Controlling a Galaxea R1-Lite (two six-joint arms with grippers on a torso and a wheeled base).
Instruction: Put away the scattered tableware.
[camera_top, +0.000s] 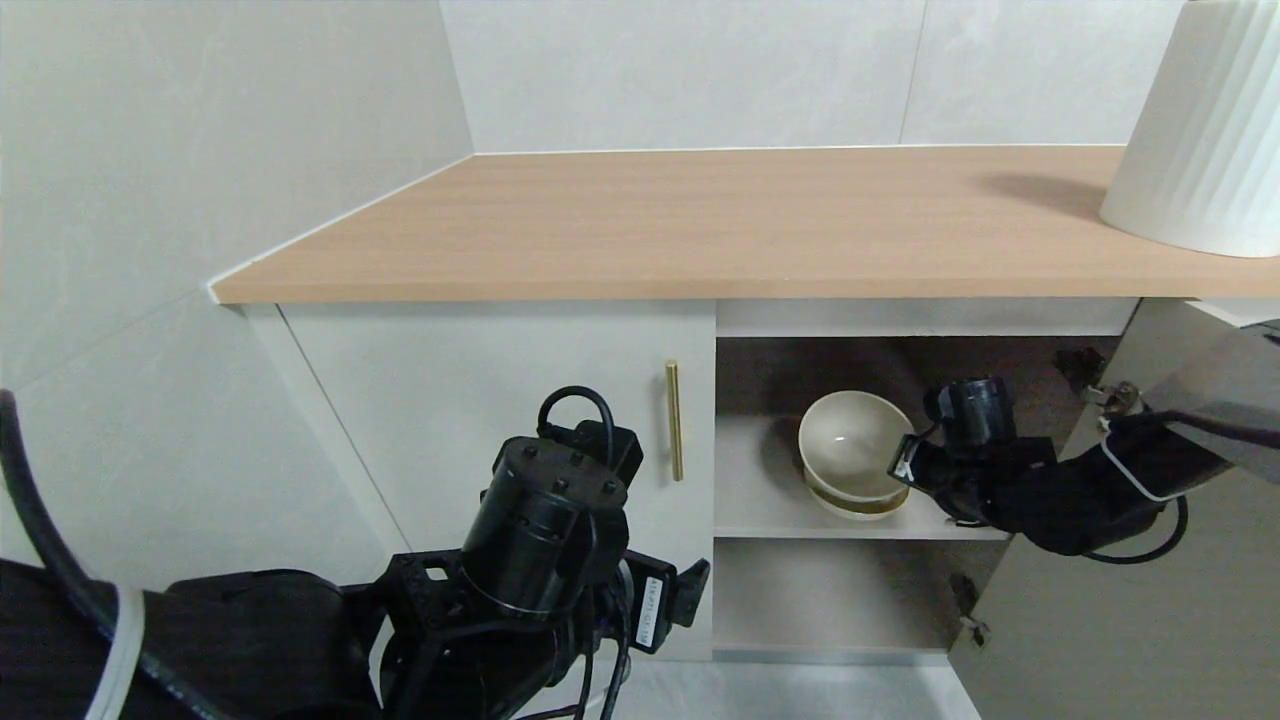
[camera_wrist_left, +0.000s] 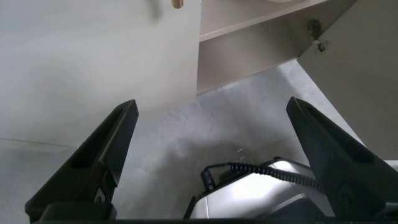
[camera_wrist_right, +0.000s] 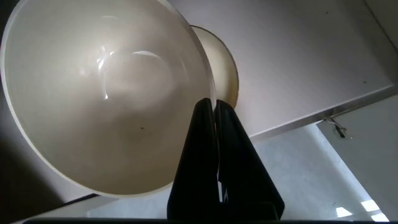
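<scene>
A cream bowl (camera_top: 850, 440) tilts inside the open cupboard, over a second bowl (camera_top: 850, 502) that rests on the middle shelf (camera_top: 760, 515). My right gripper (camera_top: 903, 462) is shut on the cream bowl's rim. In the right wrist view the dark fingers (camera_wrist_right: 214, 134) pinch the edge of the cream bowl (camera_wrist_right: 106, 93), with the lower bowl (camera_wrist_right: 222, 65) behind it. My left gripper (camera_wrist_left: 211, 134) hangs low in front of the closed left door, open, with nothing between its fingers (camera_wrist_left: 102, 155).
The closed left door has a brass handle (camera_top: 674, 420). The right door (camera_top: 1130, 560) stands swung open beside my right arm. A wooden countertop (camera_top: 700, 220) carries a white ribbed container (camera_top: 1205, 130) at the far right. A lower shelf space (camera_top: 830, 600) lies under the bowls.
</scene>
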